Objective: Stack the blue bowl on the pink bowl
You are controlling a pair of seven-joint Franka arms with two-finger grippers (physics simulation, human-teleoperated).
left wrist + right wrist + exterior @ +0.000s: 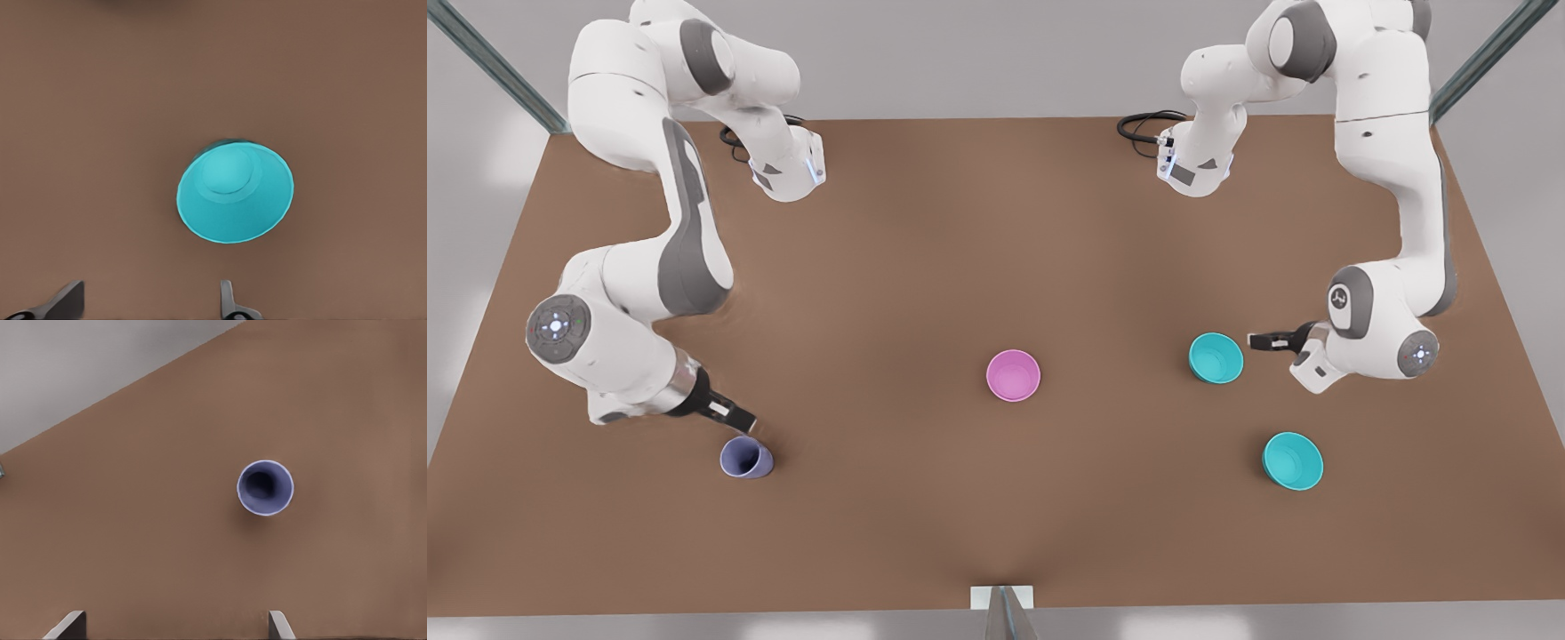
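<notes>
Left wrist view — blue bowl [235, 193] just ahead of left end effector [150, 303], fingers spread.

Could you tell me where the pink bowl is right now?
The pink bowl sits upright mid-table in the front view, apart from both grippers, between the lavender cup on its left and two teal bowls on its right.

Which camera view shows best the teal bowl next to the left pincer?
The left wrist view: the blue bowl sits large, its whole rim and inside visible, ahead of the open left pincer. The front view shows it smaller, beside that pincer.
</notes>
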